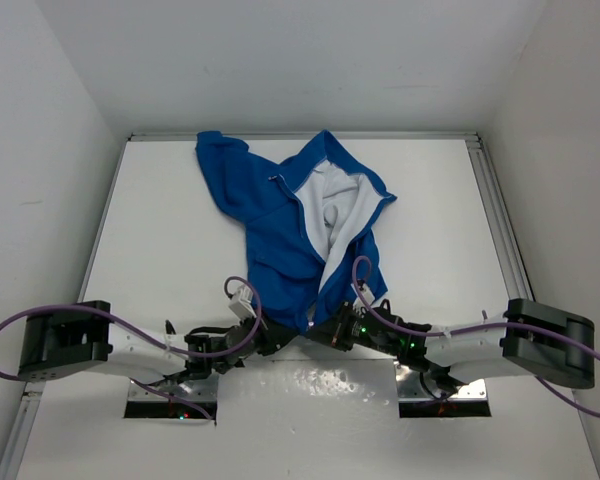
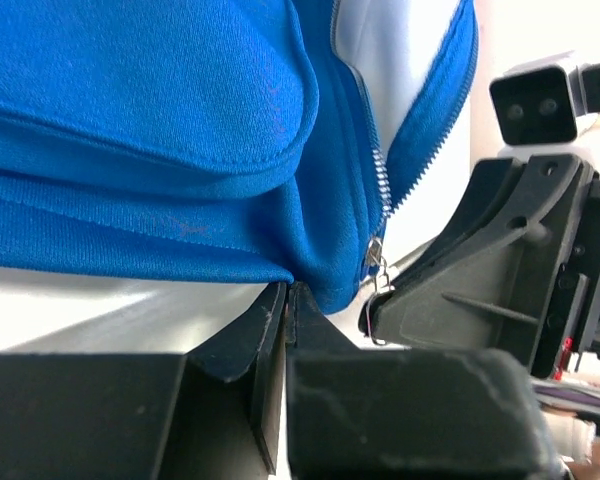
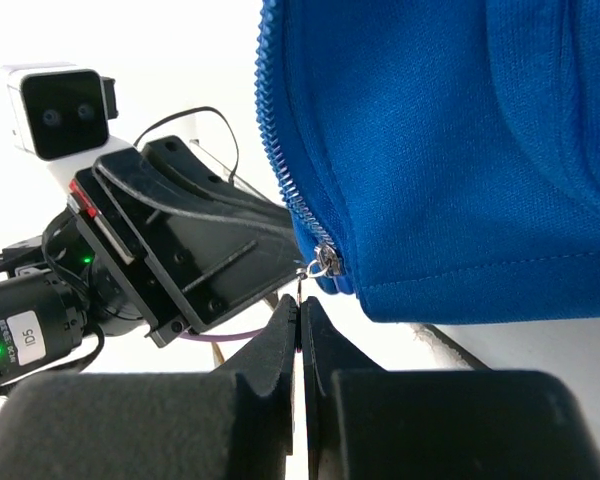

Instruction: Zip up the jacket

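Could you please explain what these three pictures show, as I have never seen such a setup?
These are two robot arms, left and right, bolted at the near edge of a white table, each ending in a two-finger gripper. The top view looks down from above; the other two come from cameras on the left and right wrists. A blue hooded jacket lies on the table, front open, white lining showing. The left gripper is shut right at the bottom hem and seems to pinch it. The right gripper is shut on the zipper pull at the zipper's bottom end.
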Tool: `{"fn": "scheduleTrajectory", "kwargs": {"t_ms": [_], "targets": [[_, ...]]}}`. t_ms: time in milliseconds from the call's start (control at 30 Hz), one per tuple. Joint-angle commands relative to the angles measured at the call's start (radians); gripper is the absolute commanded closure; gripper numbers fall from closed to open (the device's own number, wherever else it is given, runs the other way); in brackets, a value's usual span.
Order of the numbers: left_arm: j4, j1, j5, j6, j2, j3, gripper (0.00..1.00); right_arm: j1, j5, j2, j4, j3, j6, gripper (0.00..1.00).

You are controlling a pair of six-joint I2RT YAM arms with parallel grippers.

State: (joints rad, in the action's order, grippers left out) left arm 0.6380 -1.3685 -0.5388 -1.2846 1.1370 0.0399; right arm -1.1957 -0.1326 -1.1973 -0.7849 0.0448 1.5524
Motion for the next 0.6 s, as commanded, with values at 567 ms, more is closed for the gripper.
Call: {"fn": "scheduleTrajectory", "kwargs": {"t_ms": [567], "targets": [[-0.201,-0.040,0.010,0.071,-0.215,0.063,0.66,-0.007,-0.021,0.059,-0.057,-0.114,-0.003,1.00]]}}
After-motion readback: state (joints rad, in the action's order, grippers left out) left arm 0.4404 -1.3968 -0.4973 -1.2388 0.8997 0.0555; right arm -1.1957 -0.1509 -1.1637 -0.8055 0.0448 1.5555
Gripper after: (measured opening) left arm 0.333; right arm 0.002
